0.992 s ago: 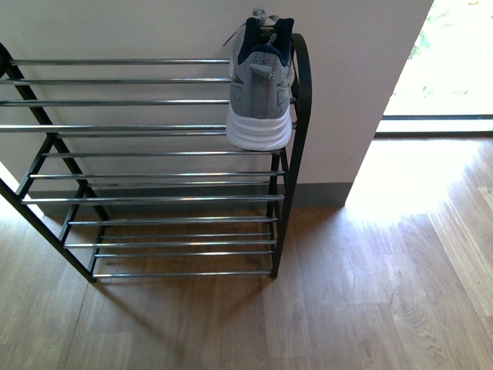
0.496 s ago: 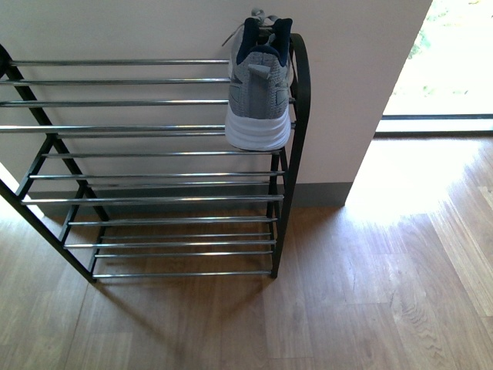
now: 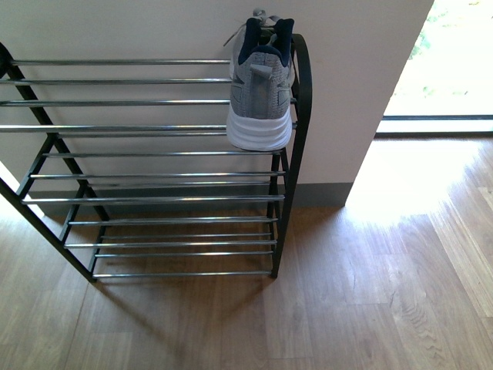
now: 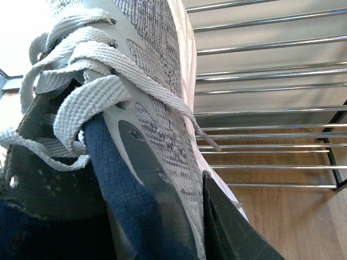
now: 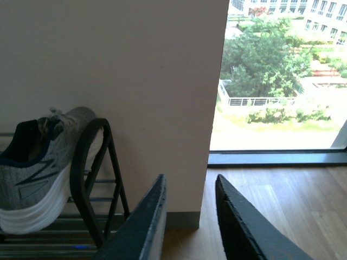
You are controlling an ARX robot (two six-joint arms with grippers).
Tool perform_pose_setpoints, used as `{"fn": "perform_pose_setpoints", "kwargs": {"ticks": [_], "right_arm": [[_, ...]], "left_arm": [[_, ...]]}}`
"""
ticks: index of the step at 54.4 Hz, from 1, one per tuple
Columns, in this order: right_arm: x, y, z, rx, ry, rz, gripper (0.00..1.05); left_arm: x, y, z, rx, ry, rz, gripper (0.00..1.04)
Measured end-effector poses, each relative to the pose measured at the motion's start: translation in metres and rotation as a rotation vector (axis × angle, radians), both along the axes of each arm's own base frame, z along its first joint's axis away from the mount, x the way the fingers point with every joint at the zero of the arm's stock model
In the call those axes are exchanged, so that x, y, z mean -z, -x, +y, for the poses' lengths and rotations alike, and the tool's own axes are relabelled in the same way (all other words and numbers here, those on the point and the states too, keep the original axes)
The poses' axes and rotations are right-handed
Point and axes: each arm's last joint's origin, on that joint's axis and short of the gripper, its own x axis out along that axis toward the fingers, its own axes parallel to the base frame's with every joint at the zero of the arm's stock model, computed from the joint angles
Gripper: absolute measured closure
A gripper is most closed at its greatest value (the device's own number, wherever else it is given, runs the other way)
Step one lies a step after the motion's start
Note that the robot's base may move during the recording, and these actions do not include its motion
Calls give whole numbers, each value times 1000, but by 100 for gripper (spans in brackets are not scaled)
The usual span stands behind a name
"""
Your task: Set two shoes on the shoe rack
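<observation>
While the left tool (image 4: pixel 162 151) is clamping the second sneaker (image 4: pixel 157 65) by its side wall, one finger (image 4: pixel 146 173) is sitting inside the dark collar and the other is pressing on the grey knit outside. This shoe is filling the space right in front of the tool, with its pale laces (image 4: pixel 92 59) lying just beside the inner finger. The chrome rods of the shoe rack (image 3: pixel 154 199) are running beyond it. The right tool (image 5: pixel 190 184) is standing with its two fingers parted and nothing between them. Ahead of it, well past its fingertips, the rack's arched black end is rising against the pale wall (image 5: pixel 135 54), and a bright window (image 5: pixel 282 76) is showing beside that wall. The grey sneaker (image 3: pixel 260 92) is resting on the rack's top tier at that arched end, touching it, with its white heel facing the robot and its toe pointing at the wall. A dark line mark is showing on its side, not clear enough to read as a brand. Compared with half a second ago, the front view is matching almost exactly. The grey sneaker is sitting on the same rods and the rack is standing at the same spot on the wooden floor (image 3: pixel 370 293). Only a very slight shift of the whole picture is showing.
</observation>
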Motion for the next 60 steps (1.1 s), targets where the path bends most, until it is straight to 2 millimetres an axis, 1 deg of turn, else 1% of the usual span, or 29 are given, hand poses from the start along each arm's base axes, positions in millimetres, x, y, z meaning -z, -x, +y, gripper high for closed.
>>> {"fn": "perform_pose_setpoints", "kwargs": {"ticks": [7, 8, 9, 20, 22, 27, 34, 40, 60], "right_arm": [[4, 12, -6, 2, 2, -4, 97], [6, 15, -7, 3, 2, -4, 102], [7, 17, -8, 3, 8, -2, 103], [14, 33, -14, 3, 6, 1, 103], [16, 37, -18, -21, 6, 2, 103], [18, 45, -26, 9, 5, 1, 103], [20, 52, -26, 5, 5, 0, 103], [27, 57, -26, 3, 6, -6, 103], [21, 75, -26, 5, 5, -29, 103]], "left_arm": [[0, 0, 0, -4, -1, 0, 103], [0, 0, 0, -3, -1, 0, 103], [0, 0, 0, -2, -1, 0, 103], [0, 0, 0, -1, -1, 0, 103], [0, 0, 0, -2, -1, 0, 103], [0, 0, 0, -2, -1, 0, 103], [0, 0, 0, -1, -1, 0, 103], [0, 0, 0, -2, -1, 0, 103], [0, 0, 0, -2, -1, 0, 103]]}}
